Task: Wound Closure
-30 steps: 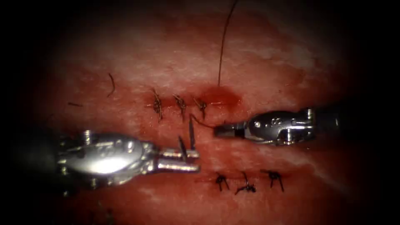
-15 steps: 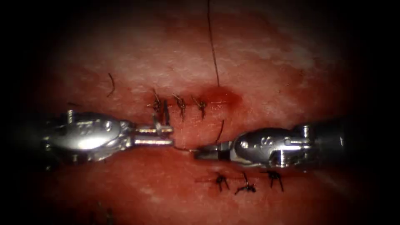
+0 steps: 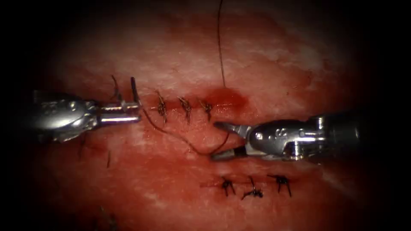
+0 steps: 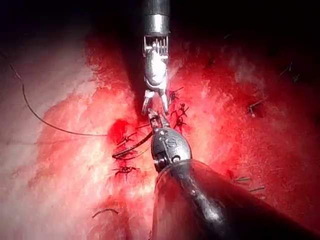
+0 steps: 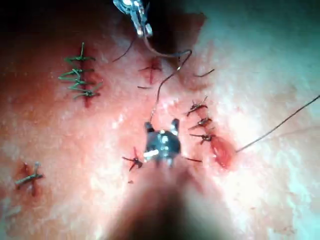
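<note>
Left tool [image 3: 128, 112] sits left of the stitched cut [image 3: 184, 107], jaws clenched on the needle [image 3: 134, 89], which sticks up from the tip, clear of the tissue [image 3: 265, 55]. Thread [image 3: 180, 139] sags from the left tool across the tissue below the cut to the right tool [image 3: 222, 140]. Right tool's jaws are spread, released, thread passing between them, just right of and below the cut. Red fluid [image 3: 227, 98] pools at the cut's right end; another thread strand [image 3: 220, 42] rises from there.

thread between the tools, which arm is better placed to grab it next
Right, probably. The right tool has its jaws open around the slack thread, below the cut. The left tool is shut on the needle, left of the stitches.
</note>
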Action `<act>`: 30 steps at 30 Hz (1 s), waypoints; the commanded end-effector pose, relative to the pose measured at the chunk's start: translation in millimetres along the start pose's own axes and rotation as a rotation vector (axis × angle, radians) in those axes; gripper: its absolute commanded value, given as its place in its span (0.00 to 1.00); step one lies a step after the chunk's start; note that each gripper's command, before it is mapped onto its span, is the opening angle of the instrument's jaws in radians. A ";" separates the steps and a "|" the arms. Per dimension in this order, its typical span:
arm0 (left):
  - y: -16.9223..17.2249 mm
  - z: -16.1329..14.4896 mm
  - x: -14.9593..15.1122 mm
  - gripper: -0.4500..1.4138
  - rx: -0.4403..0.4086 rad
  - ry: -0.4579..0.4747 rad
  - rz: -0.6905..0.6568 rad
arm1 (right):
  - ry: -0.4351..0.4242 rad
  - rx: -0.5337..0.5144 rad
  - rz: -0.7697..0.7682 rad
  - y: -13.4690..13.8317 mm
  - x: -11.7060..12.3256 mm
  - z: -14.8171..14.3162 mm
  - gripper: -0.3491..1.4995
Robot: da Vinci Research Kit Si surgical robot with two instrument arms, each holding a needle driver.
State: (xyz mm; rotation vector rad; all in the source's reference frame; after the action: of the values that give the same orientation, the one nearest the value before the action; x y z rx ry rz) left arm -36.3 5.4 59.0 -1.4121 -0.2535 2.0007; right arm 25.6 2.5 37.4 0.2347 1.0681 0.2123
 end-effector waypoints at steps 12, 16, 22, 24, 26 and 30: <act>-0.4 -0.1 -1.2 0.00 0.031 -0.010 -0.010 | -0.058 0.000 -0.253 0.3 -6.9 4.3 0.78; -0.4 -0.1 -1.1 0.00 0.032 -0.010 -0.010 | -0.080 -0.018 -0.310 0.7 -8.1 5.3 0.74; -0.3 -0.2 -1.1 0.00 0.033 -0.010 -0.010 | -0.146 0.016 -0.370 1.4 -8.3 3.9 0.00; -0.3 -0.2 -1.1 0.00 0.033 -0.010 -0.010 | -0.146 0.018 -0.366 1.4 -8.0 3.2 0.00; -0.3 -0.2 -1.2 0.00 0.034 -0.010 -0.010 | -0.166 0.033 -0.376 1.0 -7.1 3.0 0.00; -0.5 -0.2 -1.3 0.00 0.035 -0.010 -0.009 | -0.193 0.060 -0.405 -0.6 -5.4 3.0 0.00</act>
State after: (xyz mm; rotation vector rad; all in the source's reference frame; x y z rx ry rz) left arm -35.2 5.6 59.9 -1.3770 -0.2233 1.9959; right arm 25.3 0.8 42.4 0.1007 0.9170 -0.2123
